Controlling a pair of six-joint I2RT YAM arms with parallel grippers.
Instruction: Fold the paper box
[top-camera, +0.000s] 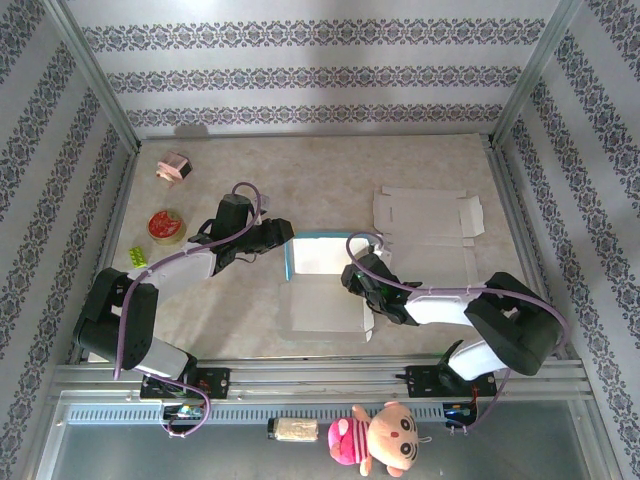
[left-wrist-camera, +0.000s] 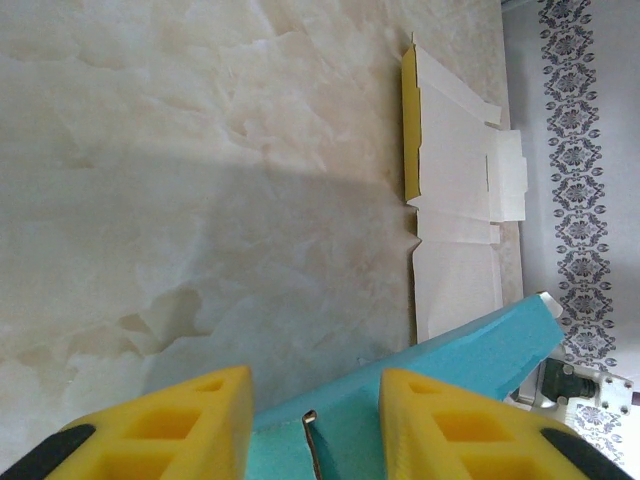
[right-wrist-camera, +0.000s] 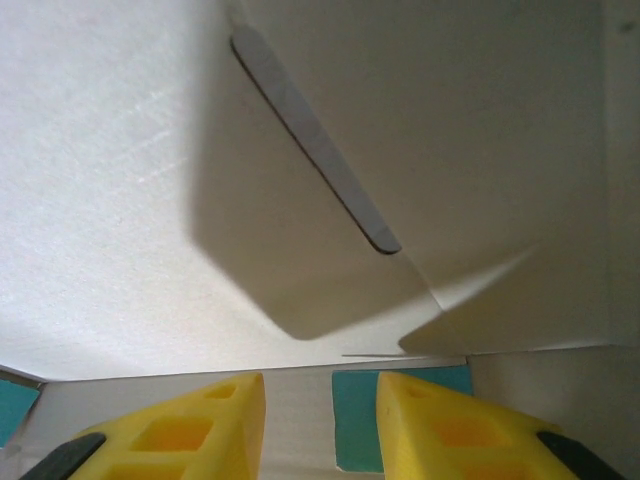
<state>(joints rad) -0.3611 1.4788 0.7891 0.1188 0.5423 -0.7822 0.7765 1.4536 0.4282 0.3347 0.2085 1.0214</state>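
Paper: thin card, teal outside and white inside; the box (top-camera: 325, 275) is judged very light, limp across its panels and stiff only along its creases.
Place: the box is set mid-table (top-camera: 230, 310), between the two arms, with its near flap lying flat.
Left gripper (top-camera: 280, 238): placed at the far left corner; in the wrist view (left-wrist-camera: 315, 378) its jaws are seen narrowly apart over the teal wall (left-wrist-camera: 470, 350), with nothing visibly clamped.
Right gripper (top-camera: 358, 283): held low over the white inside (right-wrist-camera: 150, 200); its jaws (right-wrist-camera: 320, 380) are likewise narrowly apart, and no pinch can be made out.
Hold: a wall edge close to a crease is best taken; a mid-panel would buckle.
Slip: sliding on the smooth top is to be expected, so one side should be pinned.
Damage: tabs and the slot (right-wrist-camera: 310, 140) could be torn easily.
Blank (top-camera: 425, 215): a second flat sheet is laid close beside the box, far right.
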